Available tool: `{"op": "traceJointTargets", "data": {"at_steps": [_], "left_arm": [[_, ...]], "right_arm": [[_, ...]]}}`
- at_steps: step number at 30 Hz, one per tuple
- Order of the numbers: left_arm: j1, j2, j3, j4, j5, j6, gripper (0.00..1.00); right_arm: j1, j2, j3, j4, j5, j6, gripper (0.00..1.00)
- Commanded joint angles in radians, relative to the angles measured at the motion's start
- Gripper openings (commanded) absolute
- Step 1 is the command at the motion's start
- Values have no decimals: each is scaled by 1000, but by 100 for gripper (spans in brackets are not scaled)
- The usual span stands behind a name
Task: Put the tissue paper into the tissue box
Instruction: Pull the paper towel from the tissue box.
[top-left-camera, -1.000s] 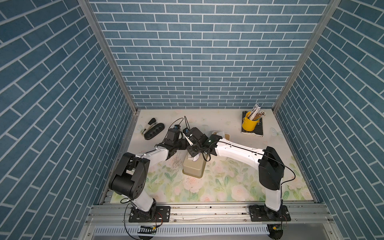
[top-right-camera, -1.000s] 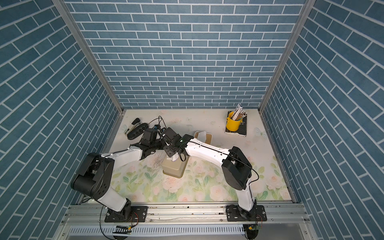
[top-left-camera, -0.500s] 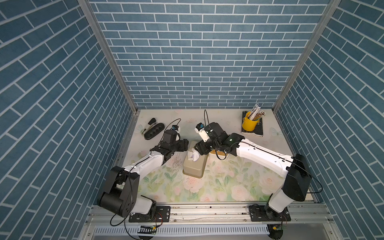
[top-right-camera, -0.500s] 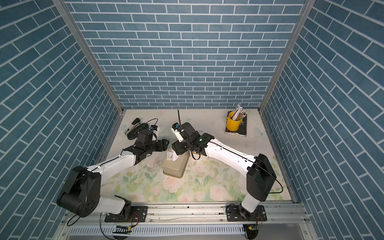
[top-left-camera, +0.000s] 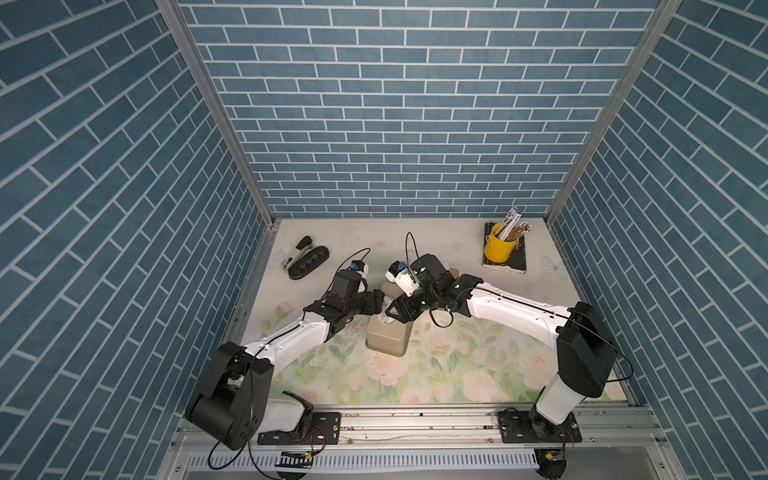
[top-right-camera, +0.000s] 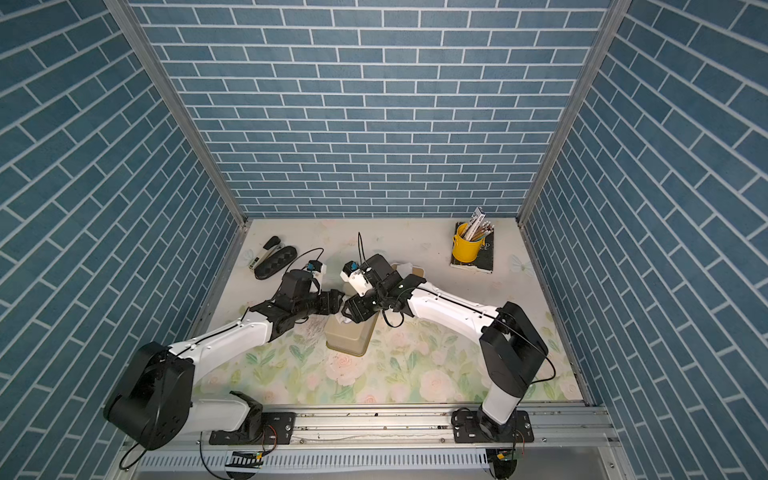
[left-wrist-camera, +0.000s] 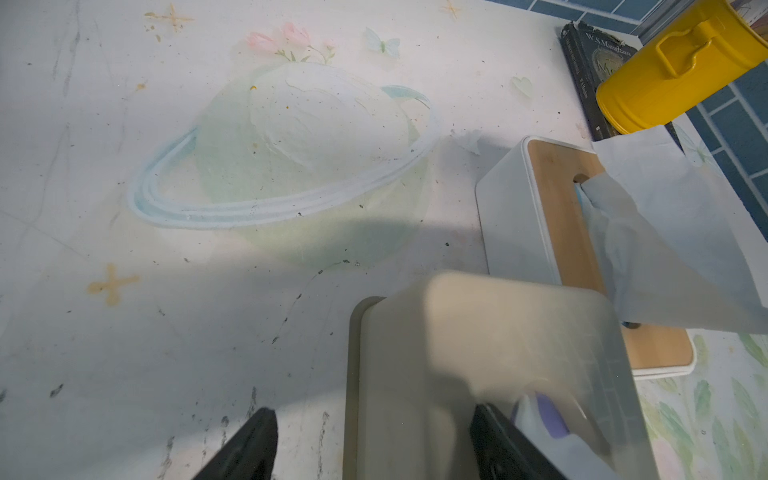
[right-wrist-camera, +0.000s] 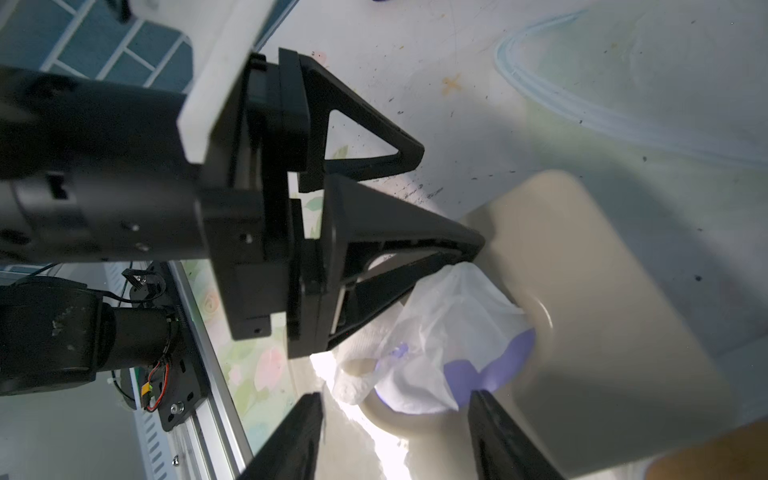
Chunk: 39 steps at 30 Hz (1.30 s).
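The beige tissue box (top-left-camera: 388, 345) (top-right-camera: 351, 340) lies mid-table on the flowered mat. White tissue paper (top-left-camera: 385, 319) (right-wrist-camera: 436, 324) sticks out of the box's oval opening, over a purple pack inside. My right gripper (top-left-camera: 395, 313) (right-wrist-camera: 399, 436) is open. Its fingers straddle the tissue without pinching it. My left gripper (top-left-camera: 376, 301) (left-wrist-camera: 374, 444) is open too. One finger rests on the box top beside the tissue, and the other hangs off the box's edge over the table. In the left wrist view the box (left-wrist-camera: 478, 332) fills only part of the gap between the jaws.
A white box with a wooden lid (left-wrist-camera: 552, 216) and a tissue pulled out of it stands just behind the beige box, under my right arm. A yellow pencil cup (top-left-camera: 500, 247) stands on a dark book (top-left-camera: 515, 264) at back right. A stapler (top-left-camera: 297, 253) and black case (top-left-camera: 309, 268) lie at back left.
Both grippers have closed in on the opening of the beige box. The right gripper stayed over the tissue while its arm swung out to the right. The left arm drew back a little.
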Motion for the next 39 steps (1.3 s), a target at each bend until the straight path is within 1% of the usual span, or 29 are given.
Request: {"op": "traceJointTargets", "data": {"at_steps": [1, 4, 7, 8, 11, 13, 17, 20, 28, 33, 34, 38, 39], "left_arm": [[-13, 28, -28, -77, -21, 5, 78], [-13, 28, -29, -79, -27, 7, 78], [-13, 37, -31, -77, -34, 9, 78], [-13, 42, -33, -74, -37, 9, 78], [-13, 48, -38, -66, -40, 7, 78], [-13, 50, -40, -64, -43, 6, 77], [-13, 44, -38, -69, -63, 9, 77], [-13, 47, -29, -79, -76, 12, 77], [-13, 49, -11, -79, -84, 16, 76], [-13, 55, -2, -74, -85, 17, 76], [-13, 56, 0, -75, -84, 17, 76], [-13, 60, 17, -86, -89, 24, 76], [-13, 60, 26, -97, -96, 30, 76]], "right_arm": [[-6, 24, -16, 21, -21, -15, 59], [-12, 31, -31, 27, -20, -14, 58], [-13, 42, -33, 29, -32, -15, 53], [-12, 47, -34, 30, -38, -13, 49], [-11, 56, -29, 24, -45, -6, 31], [-12, 55, -28, 26, -46, 7, 21], [-3, 45, -9, 26, -63, 39, 10], [-2, 34, 19, 16, -65, 67, 6], [13, 52, 154, -117, -23, 79, 6], [38, 64, 206, -194, 10, 74, 7], [46, 65, 206, -200, 10, 76, 9], [58, 50, 182, -188, -1, 77, 24], [56, 33, 169, -178, 4, 79, 29]]}}
